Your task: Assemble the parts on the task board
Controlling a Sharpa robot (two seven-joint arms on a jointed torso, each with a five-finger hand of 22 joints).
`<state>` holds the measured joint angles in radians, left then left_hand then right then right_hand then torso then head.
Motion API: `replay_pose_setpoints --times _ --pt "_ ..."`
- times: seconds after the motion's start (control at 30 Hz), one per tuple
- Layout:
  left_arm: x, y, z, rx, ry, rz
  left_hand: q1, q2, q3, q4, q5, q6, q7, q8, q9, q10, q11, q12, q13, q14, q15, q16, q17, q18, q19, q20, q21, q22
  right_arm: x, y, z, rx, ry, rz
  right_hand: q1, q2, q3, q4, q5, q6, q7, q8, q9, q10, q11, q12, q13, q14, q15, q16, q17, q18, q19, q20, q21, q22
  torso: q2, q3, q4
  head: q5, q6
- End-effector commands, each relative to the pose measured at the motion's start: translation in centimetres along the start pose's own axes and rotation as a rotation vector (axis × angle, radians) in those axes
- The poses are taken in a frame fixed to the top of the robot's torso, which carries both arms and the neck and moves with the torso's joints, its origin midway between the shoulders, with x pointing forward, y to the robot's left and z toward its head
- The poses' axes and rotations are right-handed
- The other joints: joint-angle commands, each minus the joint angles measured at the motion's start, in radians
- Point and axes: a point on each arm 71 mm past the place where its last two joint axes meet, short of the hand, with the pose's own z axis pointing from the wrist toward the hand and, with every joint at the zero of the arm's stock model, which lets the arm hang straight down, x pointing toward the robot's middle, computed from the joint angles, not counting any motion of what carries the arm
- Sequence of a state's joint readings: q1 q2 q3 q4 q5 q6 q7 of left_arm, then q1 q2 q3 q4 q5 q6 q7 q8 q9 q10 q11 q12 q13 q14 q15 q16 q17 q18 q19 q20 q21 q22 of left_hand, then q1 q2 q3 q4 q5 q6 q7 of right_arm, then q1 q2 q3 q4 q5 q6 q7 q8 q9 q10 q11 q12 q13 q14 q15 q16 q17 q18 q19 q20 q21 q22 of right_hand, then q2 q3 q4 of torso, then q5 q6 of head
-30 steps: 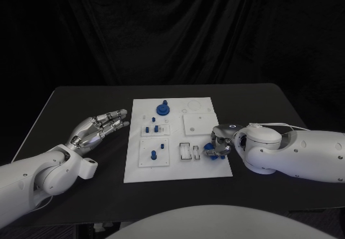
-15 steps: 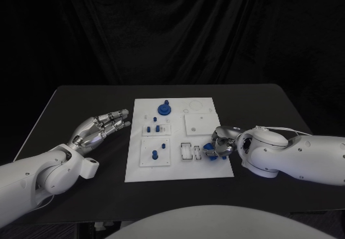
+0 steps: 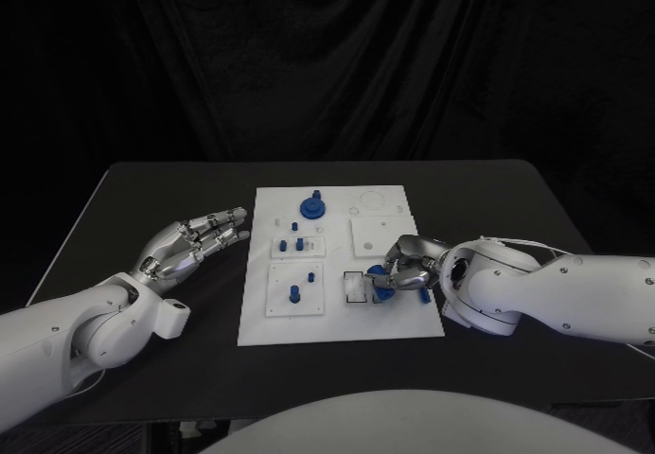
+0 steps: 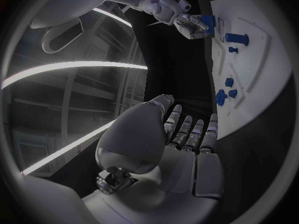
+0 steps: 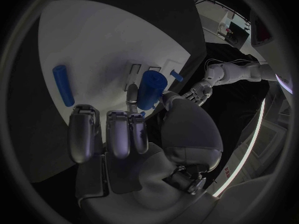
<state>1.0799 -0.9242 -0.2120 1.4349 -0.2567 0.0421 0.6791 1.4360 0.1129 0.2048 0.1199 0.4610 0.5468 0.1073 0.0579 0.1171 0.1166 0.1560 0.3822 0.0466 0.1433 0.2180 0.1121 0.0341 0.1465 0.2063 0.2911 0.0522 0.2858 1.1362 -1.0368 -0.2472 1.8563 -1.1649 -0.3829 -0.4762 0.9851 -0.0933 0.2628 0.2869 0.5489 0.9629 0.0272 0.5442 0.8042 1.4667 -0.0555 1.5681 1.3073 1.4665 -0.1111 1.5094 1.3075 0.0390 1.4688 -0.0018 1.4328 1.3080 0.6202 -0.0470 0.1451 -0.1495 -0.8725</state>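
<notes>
Fingers (image 3: 216,232) on the left hand (image 3: 185,248) are spread with nothing in them, parked beside the white board (image 3: 396,324), well away from the action. The right hand (image 3: 407,270) pinches a short blue peg (image 5: 150,89) in its fingertips, long axis roughly level, right above the slotted block (image 3: 356,287). So the right hand's way closer. Another peg (image 5: 63,85) lies flat past those fingers.

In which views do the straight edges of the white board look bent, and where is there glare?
Head view: the white rectangular task board keeps straight edges under even light against a dark backdrop. Left wrist view: the board's edge curves strongly, and bright streaks of room light arc beside the silver left hand. Right wrist view: the board bulges round the silver right hand, which holds a blue cylindrical part; a thin bright streak runs near the rim.
</notes>
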Motion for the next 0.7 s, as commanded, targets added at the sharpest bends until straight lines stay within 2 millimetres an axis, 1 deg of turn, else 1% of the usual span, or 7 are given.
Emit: replay_pose_setpoints --times 0.03,0.17,0.23,0.37,0.5,0.63,0.7 --pt "0.2 -0.5 0.0 0.074 0.009 -0.014 0.011 0.003 0.007 -0.001 0.005 0.003 0.003 0.005 0.001 -0.001 0.007 -0.001 0.0 0.003 0.006 0.005 0.001 -0.01 0.003 0.001 0.001 -0.001 0.0 0.3 0.3 -0.012 -0.001 0.039 -0.012 0.004 0.007 0.0 -0.01 0.014 -0.021 0.0 0.002 0.104 -0.006 0.003 0.263 0.085 -0.008 -0.007 0.161 -0.002 0.05 -0.006 -0.005 0.214 0.0 -0.0013 0.0011 0.004 0.0" --pt "0.2 -0.5 0.1 0.074 0.009 -0.014 0.011 0.003 0.007 -0.001 0.005 0.003 0.003 0.005 0.001 -0.001 0.007 -0.001 0.0 0.003 0.006 0.005 0.001 -0.01 0.003 0.001 0.001 -0.001 0.1 0.7 0.6 -0.021 0.007 0.035 -0.016 0.005 0.003 0.0 -0.015 0.013 -0.02 0.0 0.004 0.104 -0.005 0.003 0.263 0.084 -0.007 -0.009 0.157 -0.001 0.049 -0.005 -0.009 0.213 0.001 -0.0011 -0.001 0.003 0.0" --pt "0.2 -0.4 0.1 0.073 0.012 -0.015 0.011 0.003 0.008 -0.001 0.005 0.002 0.004 0.005 0.001 -0.002 0.007 -0.001 0.0 0.002 0.007 0.004 0.001 -0.01 0.003 0.001 0.002 -0.001 0.2 0.9 0.8 -0.025 0.01 0.032 -0.029 0.01 -0.008 0.0 -0.04 0.01 -0.019 -0.003 0.01 0.104 -0.004 0.003 0.263 0.083 -0.006 -0.013 0.151 0.0 0.047 -0.005 -0.013 0.211 0.001 -0.0015 0.0018 -0.002 0.0" --pt "0.3 -0.4 0.2 0.073 0.015 -0.018 0.011 0.003 0.008 -0.001 0.005 0.002 0.004 0.005 0.001 -0.002 0.007 -0.001 0.0 0.002 0.007 0.004 0.001 -0.01 0.003 0.001 0.002 -0.001 0.4 1.2 1.2 -0.029 0.017 0.026 -0.047 0.019 -0.025 0.001 -0.097 0.006 -0.017 -0.009 0.017 0.104 -0.002 0.003 0.263 0.081 -0.005 -0.019 0.142 0.002 0.044 -0.003 -0.022 0.208 0.002 -0.0001 -0.0012 0.001 0.0" --pt "0.4 -0.4 0.3 0.072 0.017 -0.019 0.011 0.004 0.009 -0.001 0.005 0.002 0.004 0.005 0.001 -0.002 0.008 -0.002 0.0 0.002 0.007 0.004 0.001 -0.011 0.004 0.001 0.002 -0.001 0.5 1.4 1.6 -0.029 0.021 0.021 -0.071 0.031 -0.042 0.003 -0.144 0.004 -0.016 -0.014 0.022 0.104 -0.001 0.003 0.263 0.08 -0.004 -0.021 0.138 0.003 0.042 -0.002 -0.027 0.207 0.002 0.0002 0.0005 0.003 0.0" --pt "0.4 -0.4 0.2 0.071 0.017 -0.019 0.011 0.004 0.009 -0.001 0.005 0.002 0.004 0.005 0.001 -0.002 0.008 -0.002 0.0 0.002 0.007 0.004 0.001 -0.011 0.004 0.001 0.002 -0.001 0.5 1.4 1.7 -0.026 0.024 0.017 -0.132 0.055 -0.075 0.006 -0.224 0.001 -0.013 -0.024 0.028 0.104 0.001 0.003 0.263 0.079 -0.002 -0.026 0.13 0.004 0.04 0.0 -0.033 0.205 0.002 -0.0004 0.0007 0.004 0.0" --pt "0.4 -0.4 0.2 0.07 0.016 -0.019 0.011 0.004 0.009 -0.001 0.005 0.002 0.004 0.005 0.001 -0.002 0.008 -0.002 0.0 0.002 0.007 0.004 0.001 -0.011 0.004 0.001 0.002 -0.001 0.5 1.4 1.8 -0.026 0.023 0.017 -0.152 0.065 -0.084 0.006 -0.238 0.003 -0.013 -0.026 0.03 0.104 0.001 0.003 0.263 0.079 -0.002 -0.026 0.129 0.004 0.04 0.0 -0.034 0.204 0.002 -0.0006 -0.0003 0.005 0.0"
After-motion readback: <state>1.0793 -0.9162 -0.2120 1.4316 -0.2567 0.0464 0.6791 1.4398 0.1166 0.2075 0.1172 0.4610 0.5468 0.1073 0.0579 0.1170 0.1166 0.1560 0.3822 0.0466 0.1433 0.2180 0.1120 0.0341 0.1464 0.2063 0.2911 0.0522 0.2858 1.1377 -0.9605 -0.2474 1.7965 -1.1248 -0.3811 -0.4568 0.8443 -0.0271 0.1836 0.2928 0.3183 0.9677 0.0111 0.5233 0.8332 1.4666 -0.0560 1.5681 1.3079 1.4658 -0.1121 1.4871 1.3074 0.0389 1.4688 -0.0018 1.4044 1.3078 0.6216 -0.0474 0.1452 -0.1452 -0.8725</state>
